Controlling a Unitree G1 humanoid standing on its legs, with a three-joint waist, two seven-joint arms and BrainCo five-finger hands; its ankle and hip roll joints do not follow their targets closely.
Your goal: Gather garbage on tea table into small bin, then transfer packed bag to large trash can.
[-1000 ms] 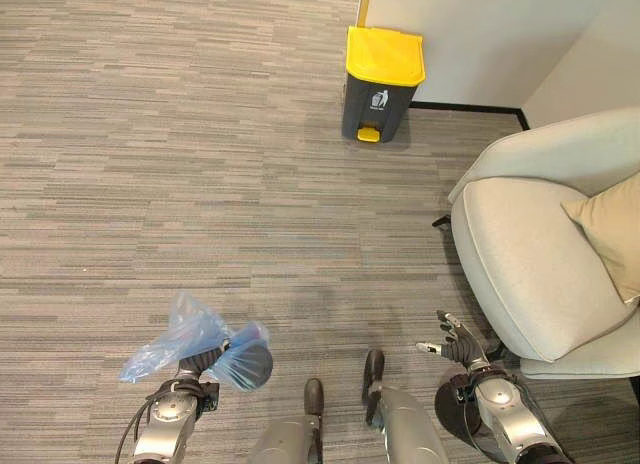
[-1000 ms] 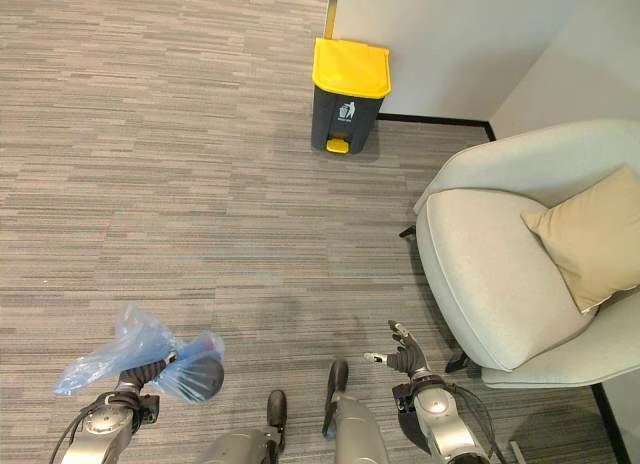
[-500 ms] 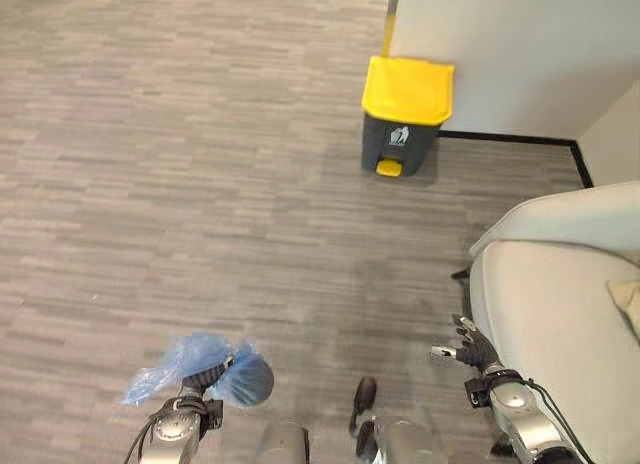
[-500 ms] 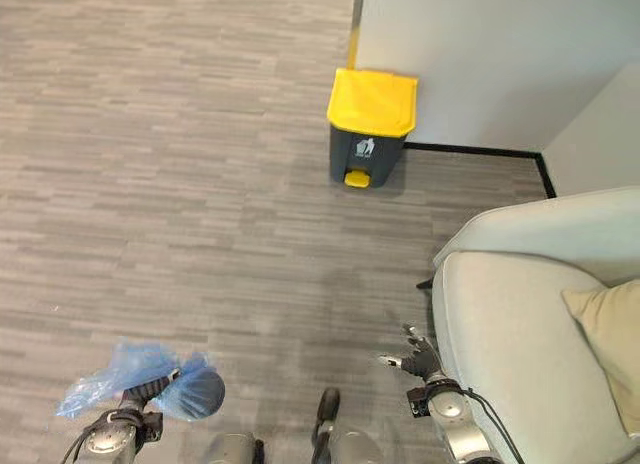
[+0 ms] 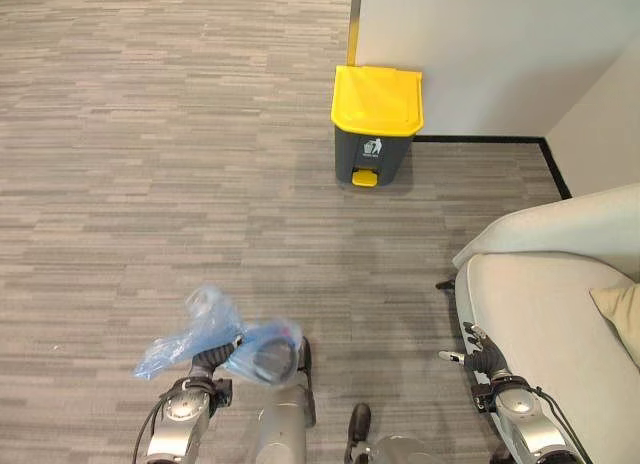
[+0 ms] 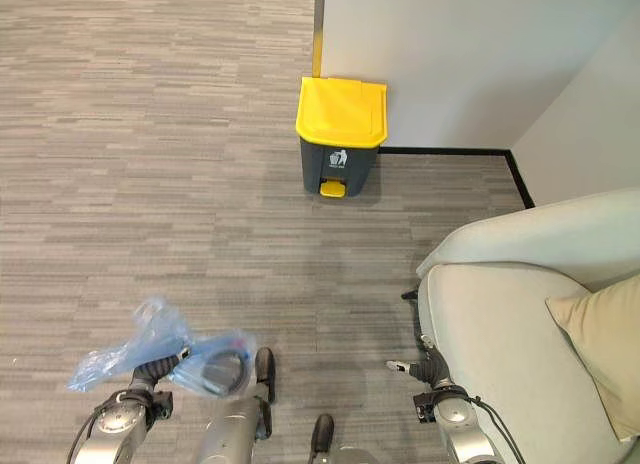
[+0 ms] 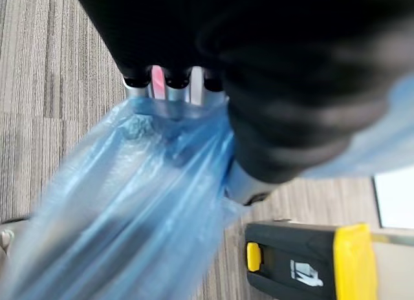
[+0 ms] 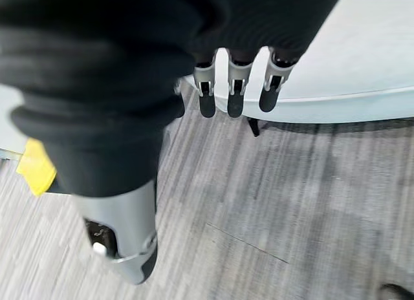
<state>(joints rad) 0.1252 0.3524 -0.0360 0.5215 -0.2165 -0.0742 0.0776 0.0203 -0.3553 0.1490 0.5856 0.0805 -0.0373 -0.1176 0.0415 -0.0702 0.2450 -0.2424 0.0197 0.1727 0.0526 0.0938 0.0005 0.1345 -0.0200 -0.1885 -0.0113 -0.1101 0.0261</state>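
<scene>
our left hand (image 5: 205, 362), lower left of the head view, is curled tight round the gathered neck of the blue garbage bag (image 5: 250, 352) — the sack bulges just to the right of the fist, its loose plastic tail fanning up and left. our right hand (image 5: 479, 357), lower right beside the grey armchair (image 5: 545, 314), hangs with fingers loosely spread and holds nothing. the yellow-lidded pedal trash can (image 5: 375, 124) stands against the white wall at upper centre, lid closed — well apart from the bag, up and to the right of it across bare carpet (image 5: 150, 154). the bag-carrying left hand is roughly as near it as the right.
</scene>
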